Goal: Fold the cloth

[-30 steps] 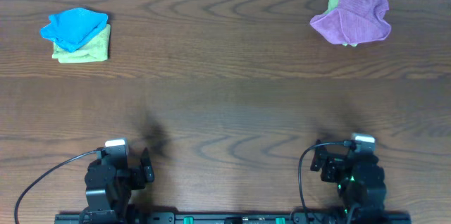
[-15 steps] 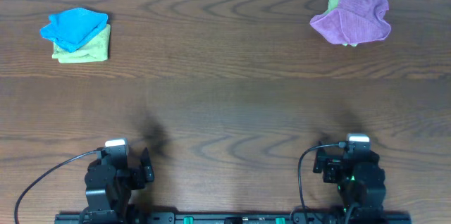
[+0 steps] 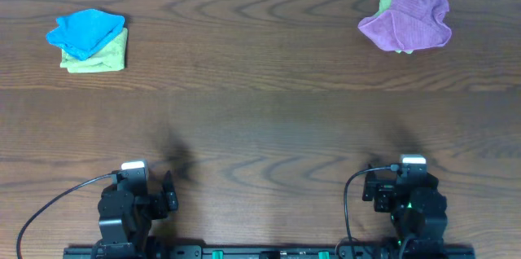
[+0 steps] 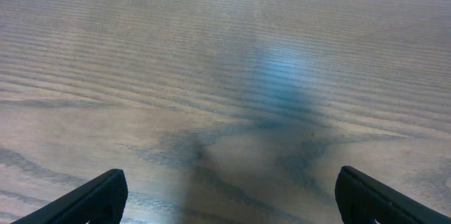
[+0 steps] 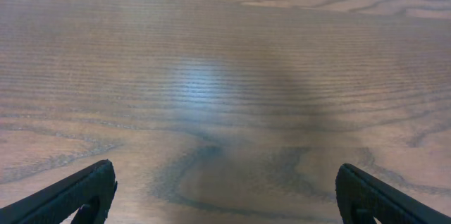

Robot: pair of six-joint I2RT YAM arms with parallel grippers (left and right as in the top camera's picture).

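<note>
A crumpled purple cloth [image 3: 407, 20] lies on a green cloth [image 3: 386, 2] at the far right of the wooden table [image 3: 260, 120]. A blue cloth [image 3: 84, 31] lies on a folded light green cloth [image 3: 102, 58] at the far left. My left gripper [image 3: 169, 192] rests at the near left edge, open and empty; its wrist view shows only bare wood between the fingertips [image 4: 227, 196]. My right gripper [image 3: 374, 186] rests at the near right edge, open and empty over bare wood [image 5: 225, 196]. Both are far from the cloths.
A black rail [image 3: 260, 252] with the arm bases runs along the near edge. A cable [image 3: 49, 206] loops by the left arm base. A pale wall strip borders the far table edge.
The right arm has settled slightly back toward the near edge. The left arm and the cloths have not moved.
</note>
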